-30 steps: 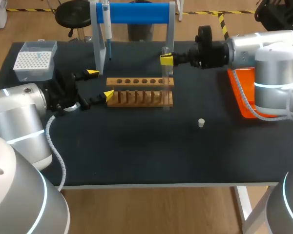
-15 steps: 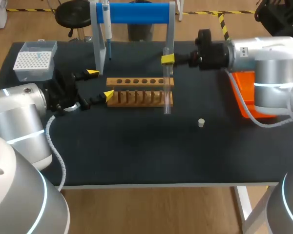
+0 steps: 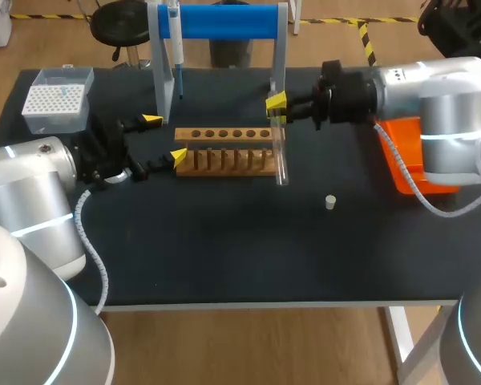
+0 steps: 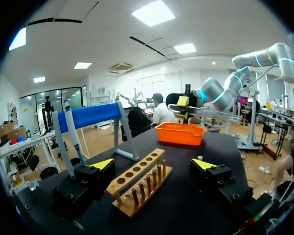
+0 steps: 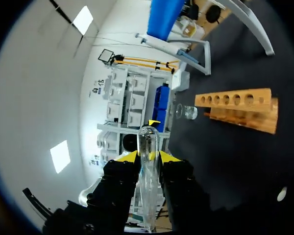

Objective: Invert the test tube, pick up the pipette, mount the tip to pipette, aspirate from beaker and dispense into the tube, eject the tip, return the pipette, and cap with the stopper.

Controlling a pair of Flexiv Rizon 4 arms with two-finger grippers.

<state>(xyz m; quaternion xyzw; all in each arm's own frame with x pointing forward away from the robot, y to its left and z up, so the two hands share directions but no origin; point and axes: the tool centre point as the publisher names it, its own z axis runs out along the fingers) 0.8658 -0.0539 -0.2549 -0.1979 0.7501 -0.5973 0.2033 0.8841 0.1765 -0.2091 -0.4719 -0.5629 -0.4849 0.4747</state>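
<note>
Both claws show: the right claw (image 3: 276, 103) pinches the test tube (image 3: 280, 156), tilted over the right end of the rack (image 3: 224, 160) toward the worktop's front edge; the left claw (image 3: 165, 138) gapes wide beside the rack. During the flip, the smooth glass may slip or knock the rack.

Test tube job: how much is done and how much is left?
Nothing looks finished yet. The right hand holds the test tube, tilted, beside the wooden rack, so the flip looks in hand. Left to do: the pipette hangs on its stand, and the stopper lies on the table.
</note>
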